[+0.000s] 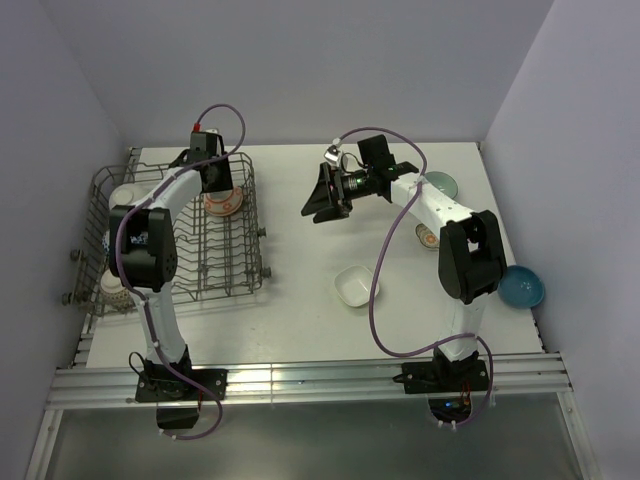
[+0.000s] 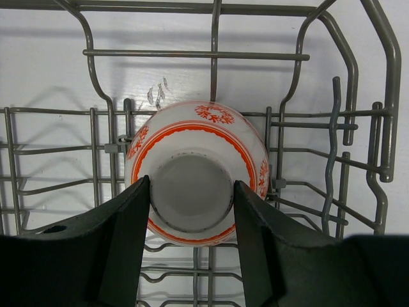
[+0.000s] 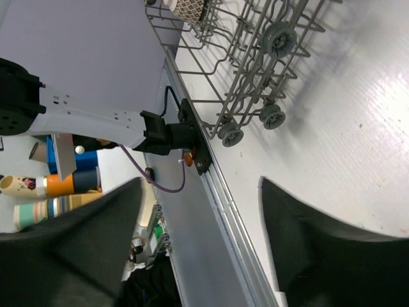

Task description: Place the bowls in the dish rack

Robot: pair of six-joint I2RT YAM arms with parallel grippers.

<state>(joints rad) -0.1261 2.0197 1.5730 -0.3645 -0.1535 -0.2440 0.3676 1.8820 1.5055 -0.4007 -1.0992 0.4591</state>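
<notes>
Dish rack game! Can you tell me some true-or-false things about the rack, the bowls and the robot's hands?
1. The red-patterned bowl is inside the dish rack. True.
2. The right gripper holds a bowl. False: it is open and empty.
3. The square white bowl is in the rack. False: it lies on the table.
4. The blue bowl is outside the rack. True.

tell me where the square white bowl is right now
In the top external view the square white bowl sits on the table near the middle, just right of the near right corner of the dish rack.
</notes>
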